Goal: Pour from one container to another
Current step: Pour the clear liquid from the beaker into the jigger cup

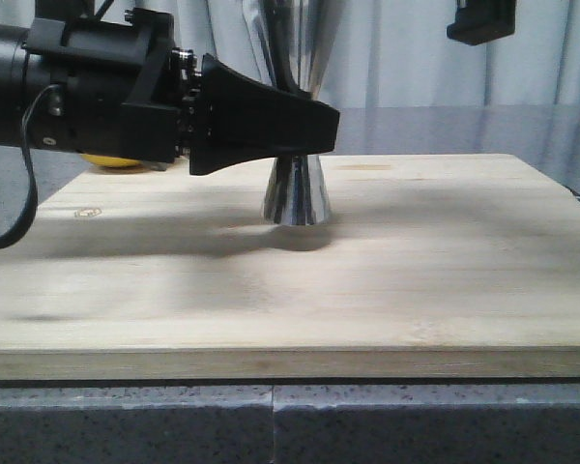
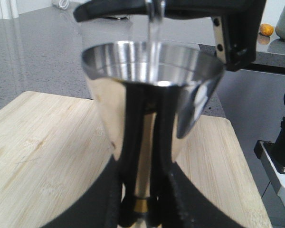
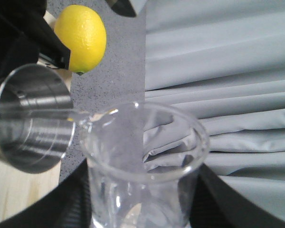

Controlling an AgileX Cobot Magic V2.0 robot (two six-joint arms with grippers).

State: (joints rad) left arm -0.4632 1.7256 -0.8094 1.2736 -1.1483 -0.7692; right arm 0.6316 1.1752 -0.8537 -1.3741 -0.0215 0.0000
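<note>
The steel jigger [image 1: 297,198] is standing upright on the wooden board [image 1: 445,290], near its middle, with the left gripper [image 1: 314,126] reaching in from the side and its fingers [image 2: 133,156] clamped around the narrow waist by the thin gold band [image 2: 141,205]; a thin clear stream [image 2: 154,42] is falling into the jigger's open upper cup, whose polished inside is showing stepped rings; the glass beaker [image 3: 142,161] is sitting tipped in the right gripper [image 3: 142,223], the dark fingers pressing on both its sides, its spout [image 3: 85,118] lying over the jigger's rim; no print can be read on either vessel; a lemon [image 3: 81,38] is lying on the board at its far left corner; the board's front and right portions are lying bare.
</note>
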